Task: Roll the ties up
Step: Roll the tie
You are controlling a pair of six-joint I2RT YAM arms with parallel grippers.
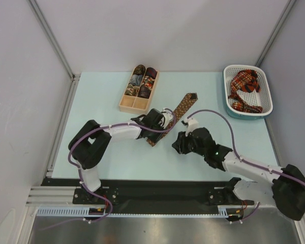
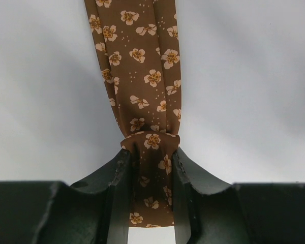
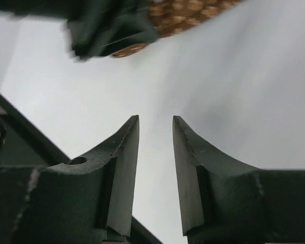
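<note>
A brown tie (image 1: 185, 104) with small gold flowers lies diagonally across the middle of the table. My left gripper (image 1: 165, 123) sits over its lower part. In the left wrist view the left gripper (image 2: 151, 155) is shut on a folded-over bunch of this tie (image 2: 142, 66), and the rest of the fabric runs straight away from the fingers. My right gripper (image 1: 178, 143) hovers just right of the tie's near end. It is open in the right wrist view (image 3: 156, 122), with only bare table between its fingers. The brown tie (image 3: 188, 15) shows blurred at that view's top edge.
A light wooden divided box (image 1: 128, 105) with several rolled ties stands at the back, left of centre. A white perforated basket (image 1: 231, 109) holding red plaid ties (image 1: 244, 86) sits at the back right.
</note>
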